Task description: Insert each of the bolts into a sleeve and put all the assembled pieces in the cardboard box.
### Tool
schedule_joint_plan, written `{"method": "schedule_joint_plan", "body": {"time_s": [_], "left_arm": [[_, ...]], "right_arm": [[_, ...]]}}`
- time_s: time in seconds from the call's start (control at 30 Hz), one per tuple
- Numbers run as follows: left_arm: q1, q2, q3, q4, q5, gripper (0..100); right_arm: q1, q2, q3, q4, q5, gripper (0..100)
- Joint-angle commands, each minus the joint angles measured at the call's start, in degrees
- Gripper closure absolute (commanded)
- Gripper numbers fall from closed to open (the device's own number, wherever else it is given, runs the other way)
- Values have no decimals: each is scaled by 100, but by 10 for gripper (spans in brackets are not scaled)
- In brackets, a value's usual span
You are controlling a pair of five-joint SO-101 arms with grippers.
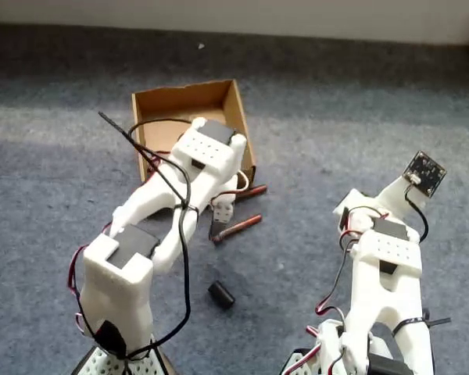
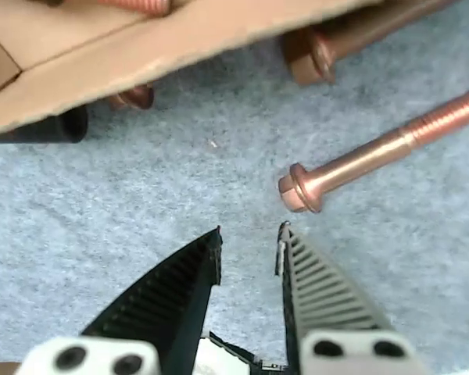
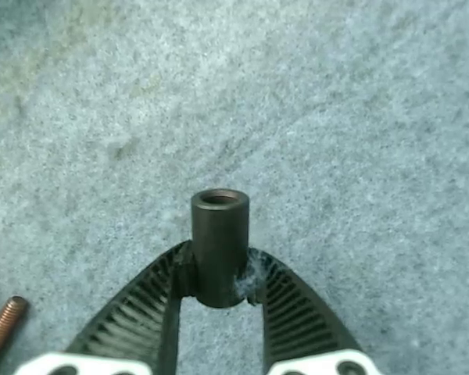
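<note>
Holding left gripper (image 2: 250, 233) part open near a bolt (image 2: 375, 158), pinching a sleeve (image 3: 219, 223) in right gripper (image 3: 219, 264); from above, spare sleeve (image 1: 221, 294) between arms

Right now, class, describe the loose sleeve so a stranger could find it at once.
Find the box, then come toward the arms past the bolts. The loose sleeve lies alone on the carpet between the two arms. It is short and black, the bolts long and copper; the second sleeve sits in the right gripper.
</note>
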Motion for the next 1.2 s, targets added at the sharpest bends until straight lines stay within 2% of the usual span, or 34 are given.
{"method": "schedule_joint_plan", "body": {"time_s": [0.0, 0.13, 0.23, 0.33, 0.43, 0.53, 0.63, 1.17], "left_arm": [[-409, -734, 127, 70, -431, 867], [-418, -1226, 356, 70, -967, 867], [-224, -1516, 629, -220, -1635, 867], [4, -1631, 1121, -809, -2593, 867], [207, -1631, 1789, -1758, -3314, 867], [277, -1657, 2352, -2681, -3385, 867], [242, -1684, 2527, -3147, -3376, 867], [418, -1692, 1877, -3051, -3358, 867]], "right_arm": [[31, -268, -286, -110, -9, 994], [31, -268, -286, -110, -9, 994], [31, -268, -286, -110, 0, 994], [31, -268, -286, -110, 0, 994], [31, -268, -286, -110, 0, 994], [31, -268, -286, -110, 0, 994], [31, -268, -286, -110, 0, 994], [22, -268, -295, -110, 0, 994]]}}
